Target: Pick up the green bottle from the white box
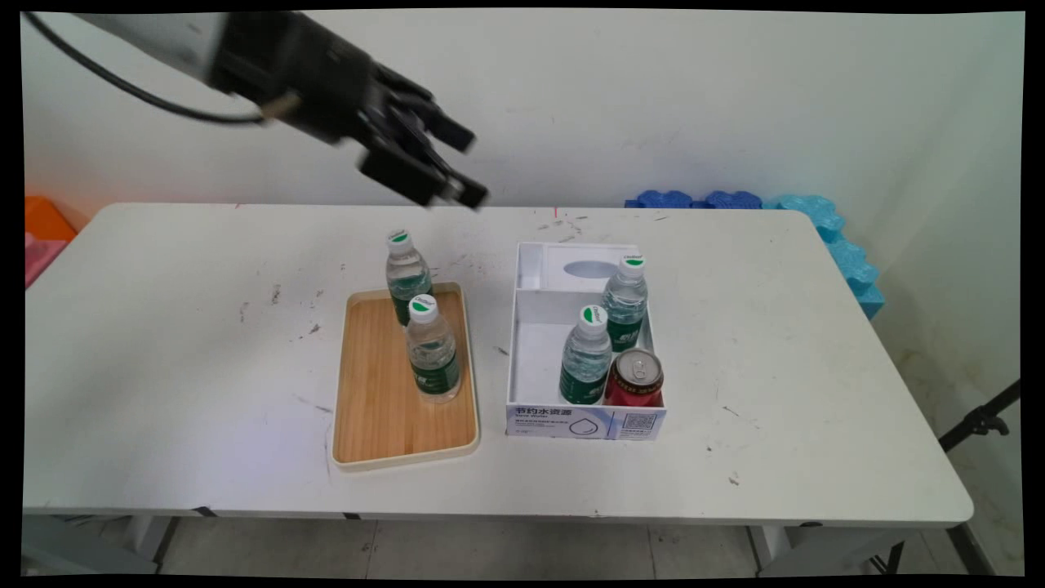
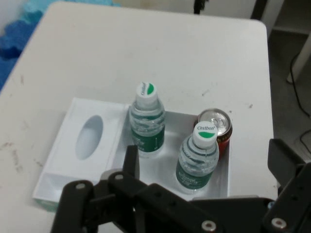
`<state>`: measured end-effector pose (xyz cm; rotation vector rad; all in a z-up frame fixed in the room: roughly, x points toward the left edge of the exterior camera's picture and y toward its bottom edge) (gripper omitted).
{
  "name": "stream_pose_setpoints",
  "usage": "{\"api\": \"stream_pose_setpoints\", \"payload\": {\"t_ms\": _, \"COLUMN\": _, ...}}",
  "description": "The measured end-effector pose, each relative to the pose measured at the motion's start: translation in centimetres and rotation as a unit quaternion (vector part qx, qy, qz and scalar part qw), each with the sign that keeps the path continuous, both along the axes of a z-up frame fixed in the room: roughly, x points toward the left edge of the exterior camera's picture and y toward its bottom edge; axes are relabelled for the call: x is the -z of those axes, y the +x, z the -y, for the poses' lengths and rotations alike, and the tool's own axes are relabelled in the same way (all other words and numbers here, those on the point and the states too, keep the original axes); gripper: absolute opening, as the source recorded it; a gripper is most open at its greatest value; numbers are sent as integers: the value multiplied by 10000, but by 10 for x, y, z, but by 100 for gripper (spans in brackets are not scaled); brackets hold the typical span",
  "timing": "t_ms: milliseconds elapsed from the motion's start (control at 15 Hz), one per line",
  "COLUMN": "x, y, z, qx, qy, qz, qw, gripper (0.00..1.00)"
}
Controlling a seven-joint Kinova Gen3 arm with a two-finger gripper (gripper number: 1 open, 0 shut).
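Nearest the camera sits the wooden tray, lower centre of the frame, with two water bottles standing on it. Right of it is the white box, holding two more bottles, one red can and a tissue-box insert with an oval slot — four bottles in all. My gripper hangs in the upper left, fingers spread and holding nothing, well above the table. I judge the bottles tall and tippy — crowded against the can, one nudge could topple a neighbour.
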<state>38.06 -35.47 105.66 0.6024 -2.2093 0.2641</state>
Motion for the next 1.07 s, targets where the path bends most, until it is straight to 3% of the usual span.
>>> {"api": "stream_pose_setpoints", "payload": {"t_ms": 600, "x": 83, "y": -63, "z": 22, "qx": 294, "qy": 543, "qz": 472, "qw": 9970, "gripper": 100}}
{"api": "stream_pose_setpoints", "payload": {"t_ms": 1067, "x": 137, "y": -86, "z": 36, "qx": 506, "qy": 440, "qz": 708, "qw": 9952, "gripper": 100}}
